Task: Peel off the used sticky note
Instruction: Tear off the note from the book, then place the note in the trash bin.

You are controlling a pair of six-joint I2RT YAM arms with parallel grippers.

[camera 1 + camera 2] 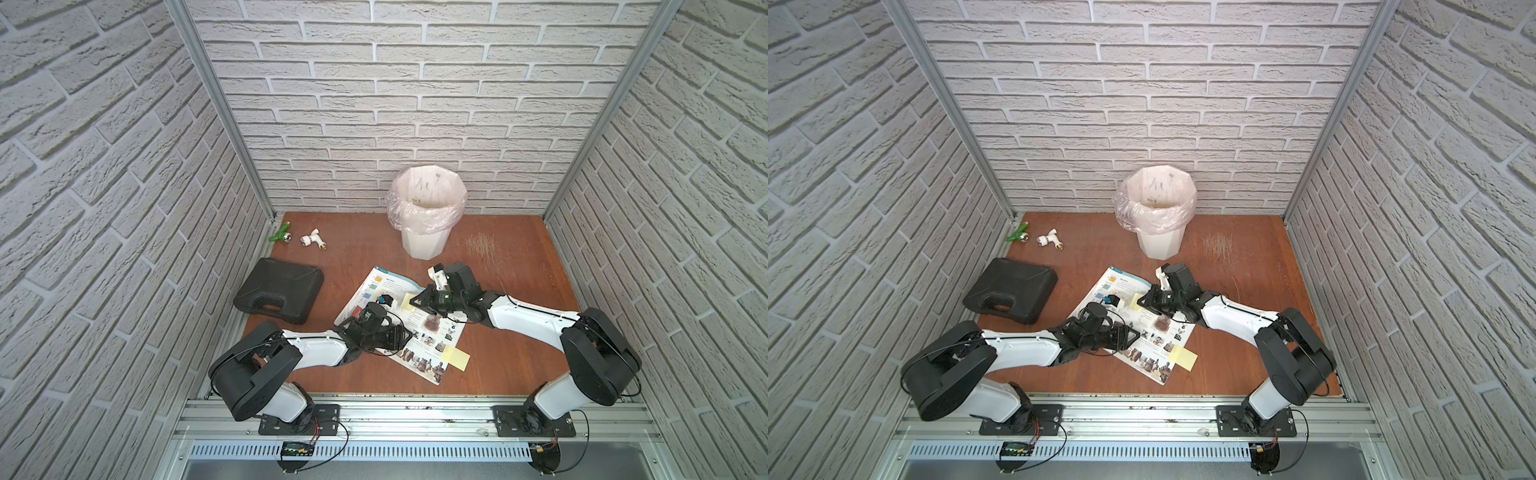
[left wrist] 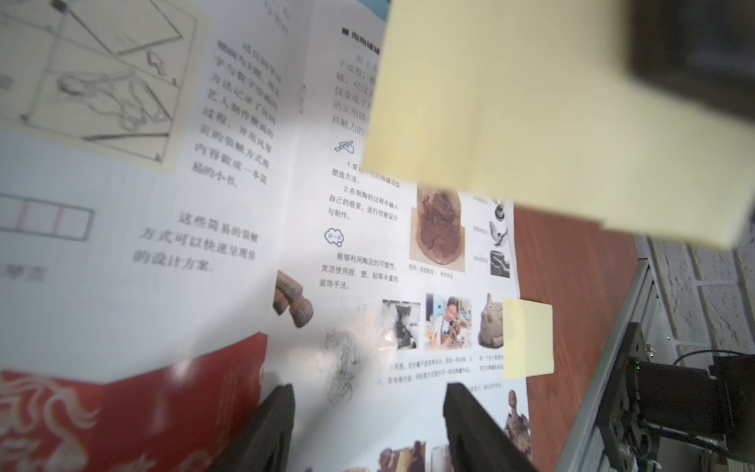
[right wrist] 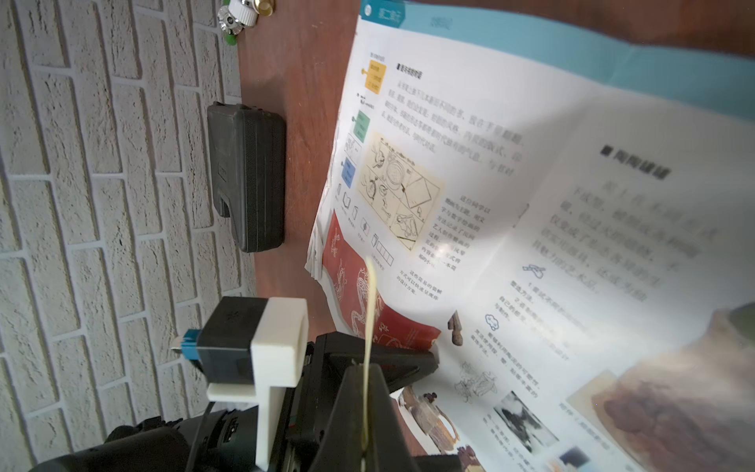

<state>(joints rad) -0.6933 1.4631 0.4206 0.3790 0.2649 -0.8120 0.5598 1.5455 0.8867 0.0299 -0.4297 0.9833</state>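
Used sticky note [image 1: 408, 302], pale yellow, is pinched at one edge by the right gripper [image 3: 364, 380], whose jaws are pressed together on it. It is held over the middle of the open book [image 1: 430, 349], close to the fold. In the right wrist view the used sticky note shows edge-on, its free end curling clear of the fingers. Whether any part of it touches the page cannot be told.

Nearest the front rail, a second yellow note [image 1: 456, 357] sits at the book's near right edge, partly on the page and partly over the brown table [image 1: 511, 349]. Just beyond it the left gripper [image 2: 369, 392] lies low over the page, jaws apart with nothing between them. Whether it presses the paper is unclear. The left arm's wrist and its camera [image 3: 261, 347] lie across the left-hand page right beside the held note, hiding part of that page in both top views. The right arm reaches in over the book's right edge, and its gripper covers one side of the note.

To the left, well apart from the book, a closed black case [image 1: 278, 296] lies flat. Beyond the book a white bin [image 1: 424, 245] with a clear liner stands by the back wall, near the right wrist. In the far left corner lie a white fitting [image 1: 313, 240] and a green fitting [image 1: 280, 233]. A scratched patch [image 1: 480, 247] marks the table right of the bin.
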